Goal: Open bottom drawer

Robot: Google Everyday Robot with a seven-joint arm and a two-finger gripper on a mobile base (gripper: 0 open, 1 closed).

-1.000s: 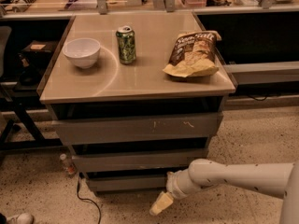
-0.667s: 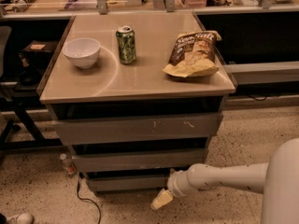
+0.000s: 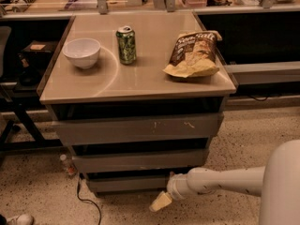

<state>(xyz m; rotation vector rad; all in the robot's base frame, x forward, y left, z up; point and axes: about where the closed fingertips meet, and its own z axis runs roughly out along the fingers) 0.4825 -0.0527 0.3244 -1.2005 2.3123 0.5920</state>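
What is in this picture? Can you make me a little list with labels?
on top: white bowl, green can, chip bag
bottom drawer: narrowest grey front, looks shut
pincer: low down, by the bottom drawer's right end, just above the floor
arm: white, reaches in from the right

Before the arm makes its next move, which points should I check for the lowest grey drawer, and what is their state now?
1. Narrow plain grey bottom drawer front in view: ok.
2. Drawer open: not ok, it looks closed.
3. Pale-tipped gripper near the drawer: ok, low by its right end, just above the floor.
4. Gripper touching the drawer front: cannot tell.
5. Handle to pull: not ok, none is visible.
6. Dark cable on the floor apart from the gripper: ok, it lies to the left.
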